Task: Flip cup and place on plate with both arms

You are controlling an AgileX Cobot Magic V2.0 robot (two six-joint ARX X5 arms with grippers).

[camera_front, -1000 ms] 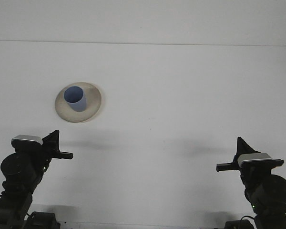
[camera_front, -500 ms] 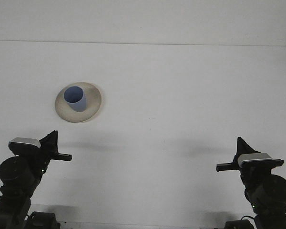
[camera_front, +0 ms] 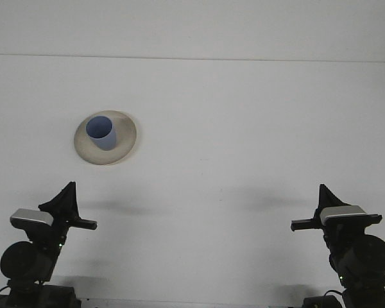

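A blue cup (camera_front: pixel 102 133) stands on the beige plate (camera_front: pixel 124 142) at the left middle of the white table, its opening facing up. My left gripper (camera_front: pixel 83 224) sits low at the bottom left, well in front of the plate and apart from it. At the bottom right, my right gripper (camera_front: pixel 299 225) is far from the cup. Neither gripper holds anything that I can see.
The white table (camera_front: pixel 244 128) runs back to a far edge line near the top of the view. Both arm bases fill the two bottom corners.
My left arm has drawn back and down toward the bottom edge. The right arm, cup and plate have not moved.
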